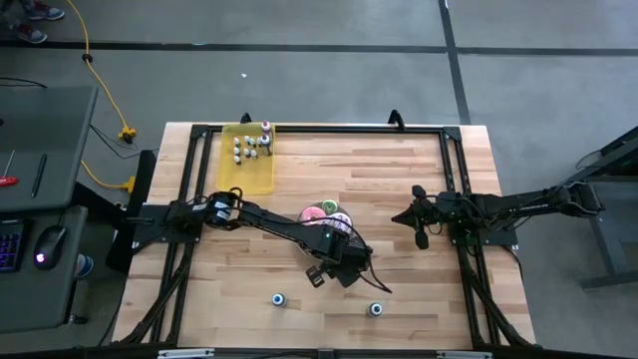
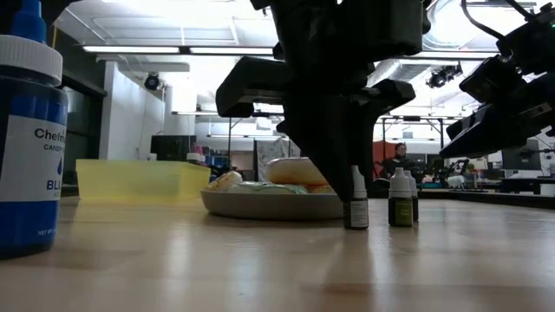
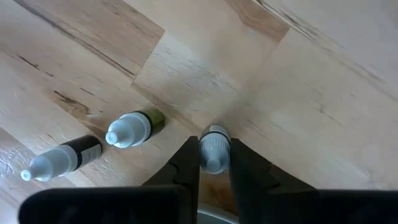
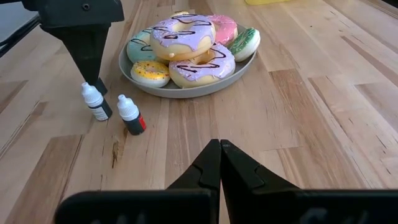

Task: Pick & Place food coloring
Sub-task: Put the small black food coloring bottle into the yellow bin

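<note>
Three tiny food coloring bottles with white caps stand on the wood by the doughnut plate (image 1: pixel 324 212). My left gripper (image 3: pixel 214 152) comes down over one of them (image 3: pixel 215 138) and is shut on it. The other two bottles (image 3: pixel 134 127) (image 3: pixel 59 158) stand free on their bases beside it. A yellow tray (image 1: pixel 246 172) at the far left holds several more bottles. My right gripper (image 4: pixel 219 155) waits shut at the table's right side, above bare wood. My left gripper pinches the bottle's white cap (image 3: pixel 215 132) between its two fingers. The fingers come from above, pointing steeply down. The bottle stands upright with its base (image 2: pixel 355 225) on the table.
The plate of frosted doughnuts (image 4: pixel 186 56) lies just beyond the bottles. Two more bottles (image 1: pixel 278 299) (image 1: pixel 376 309) stand near the table's front edge; one with a blue label (image 2: pixel 26 147) shows large in the low view. Bare wood lies between the plate and the right arm.
</note>
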Controlling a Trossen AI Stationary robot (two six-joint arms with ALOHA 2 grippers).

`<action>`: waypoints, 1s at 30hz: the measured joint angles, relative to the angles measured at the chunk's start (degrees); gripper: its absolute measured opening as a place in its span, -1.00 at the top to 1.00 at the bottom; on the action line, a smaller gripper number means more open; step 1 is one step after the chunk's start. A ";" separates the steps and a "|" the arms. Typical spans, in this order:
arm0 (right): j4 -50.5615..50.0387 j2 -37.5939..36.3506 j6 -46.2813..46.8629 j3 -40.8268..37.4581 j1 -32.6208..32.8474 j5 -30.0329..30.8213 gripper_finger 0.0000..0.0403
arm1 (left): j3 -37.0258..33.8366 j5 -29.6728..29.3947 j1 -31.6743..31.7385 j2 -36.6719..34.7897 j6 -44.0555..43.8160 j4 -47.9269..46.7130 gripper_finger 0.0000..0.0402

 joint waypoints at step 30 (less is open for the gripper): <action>-0.06 0.00 0.00 -0.01 0.02 0.00 1.00 | 18.43 5.80 2.03 -5.55 -10.42 -30.33 0.72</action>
